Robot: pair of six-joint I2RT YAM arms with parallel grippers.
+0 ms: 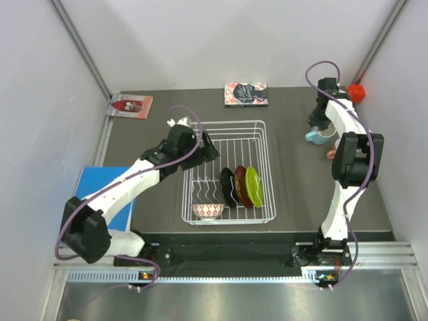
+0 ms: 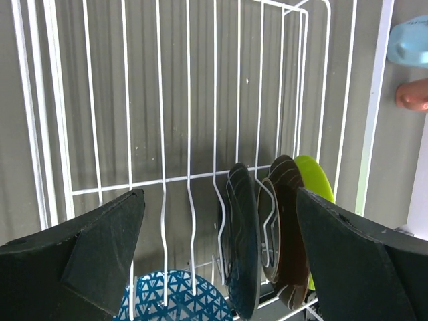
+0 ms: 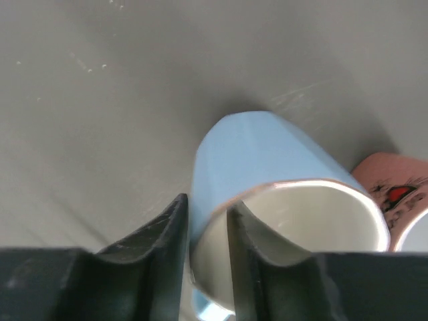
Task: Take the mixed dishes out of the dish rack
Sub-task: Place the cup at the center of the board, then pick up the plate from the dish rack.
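Observation:
The white wire dish rack [image 1: 262,167] stands mid-table. It holds a black plate [image 1: 229,187], a red floral plate [image 1: 241,186] and a lime-green plate [image 1: 253,186] on edge, and a patterned bowl [image 1: 208,210] at its near end. My left gripper [image 1: 204,148] is open and empty above the rack's left side; its wrist view shows the bowl [image 2: 174,297] and black plate [image 2: 242,241] below. My right gripper [image 3: 207,207] is opening around the wall of the light-blue mug [image 3: 261,154], one finger inside. The salmon-pink mug [image 3: 394,184] sits right beside it.
A patterned book [image 1: 246,93] lies at the back, a red book [image 1: 130,105] at the back left, a blue flat item [image 1: 100,190] by the left arm. A small red cube [image 1: 358,92] sits in the far right corner. Walls close in on three sides.

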